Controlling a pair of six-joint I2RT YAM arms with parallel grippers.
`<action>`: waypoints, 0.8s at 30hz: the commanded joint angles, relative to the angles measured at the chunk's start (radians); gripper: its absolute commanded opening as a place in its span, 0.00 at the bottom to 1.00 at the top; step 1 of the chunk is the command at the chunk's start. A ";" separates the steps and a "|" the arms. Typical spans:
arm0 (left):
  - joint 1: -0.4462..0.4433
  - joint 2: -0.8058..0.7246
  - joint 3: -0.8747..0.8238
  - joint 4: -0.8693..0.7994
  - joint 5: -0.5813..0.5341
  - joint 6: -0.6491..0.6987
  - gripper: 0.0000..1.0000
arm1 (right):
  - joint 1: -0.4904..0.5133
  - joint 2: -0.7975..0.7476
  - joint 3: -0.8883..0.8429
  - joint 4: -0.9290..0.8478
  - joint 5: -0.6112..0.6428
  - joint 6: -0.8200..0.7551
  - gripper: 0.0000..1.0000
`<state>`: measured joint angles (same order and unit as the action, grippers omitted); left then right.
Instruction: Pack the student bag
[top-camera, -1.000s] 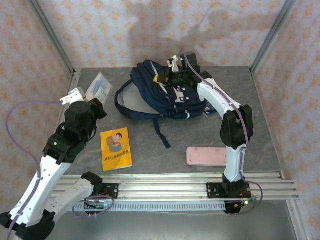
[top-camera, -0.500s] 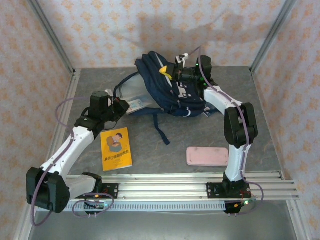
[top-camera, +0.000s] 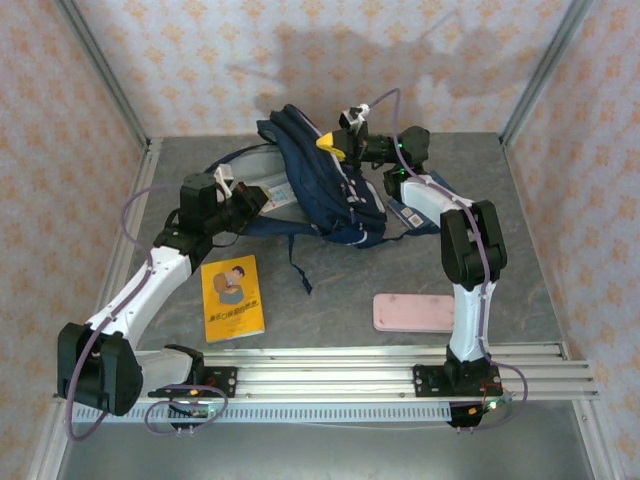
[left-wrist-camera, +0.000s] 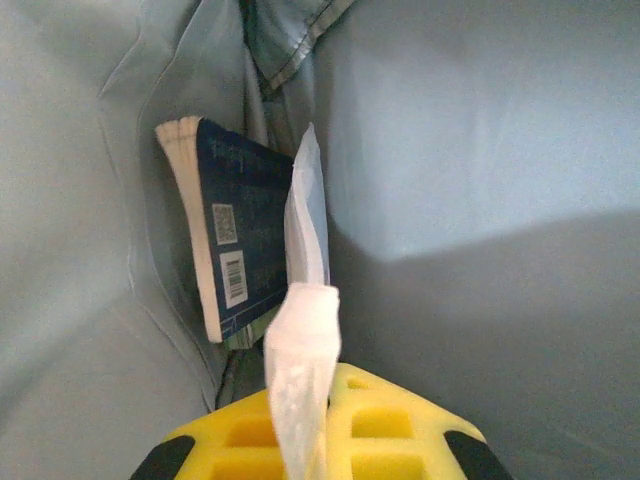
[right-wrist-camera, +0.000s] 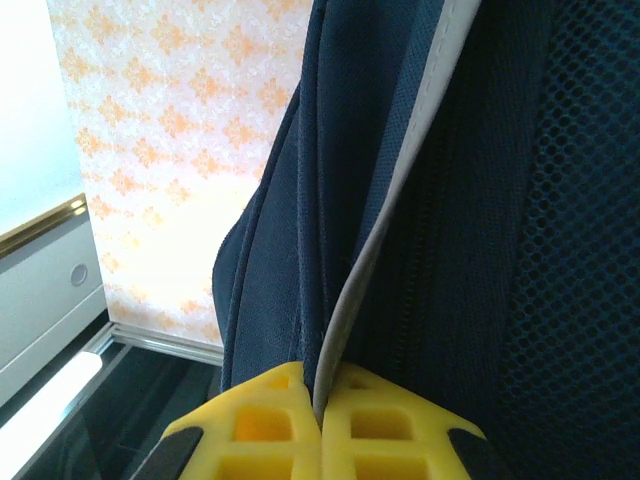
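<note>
Left end effector (left-wrist-camera: 303, 445) pinches thin translucent pouch (left-wrist-camera: 306, 235) inside grey-lined student bag (left-wrist-camera: 480, 130).

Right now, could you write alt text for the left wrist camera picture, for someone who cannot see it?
The left arm's yellow fingers pinch a thin whitish plastic packet edge-on, inside the pale grey interior of the student bag. A dark blue book with a barcode stands just left of the packet, against the lining.

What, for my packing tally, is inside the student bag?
Inside the student bag, a dark-blue barcoded book leans on grey lining; the left end effector holds a thin white packet beside it. Folds hide anything deeper.
</note>
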<state>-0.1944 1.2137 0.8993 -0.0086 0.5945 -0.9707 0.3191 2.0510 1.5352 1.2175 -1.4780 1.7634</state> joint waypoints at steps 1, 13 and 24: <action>0.003 0.012 0.070 -0.035 -0.014 0.072 0.00 | -0.002 -0.044 0.025 0.190 0.016 0.014 0.00; -0.119 0.261 0.249 -0.133 -0.128 0.156 0.00 | 0.014 -0.060 -0.044 0.047 0.062 -0.174 0.00; -0.181 0.631 0.441 -0.001 -0.117 0.041 0.18 | 0.089 -0.052 -0.041 -0.194 0.129 -0.417 0.00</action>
<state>-0.3660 1.7721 1.2987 -0.0780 0.4721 -0.8856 0.3958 2.0449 1.4654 0.9951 -1.4162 1.4380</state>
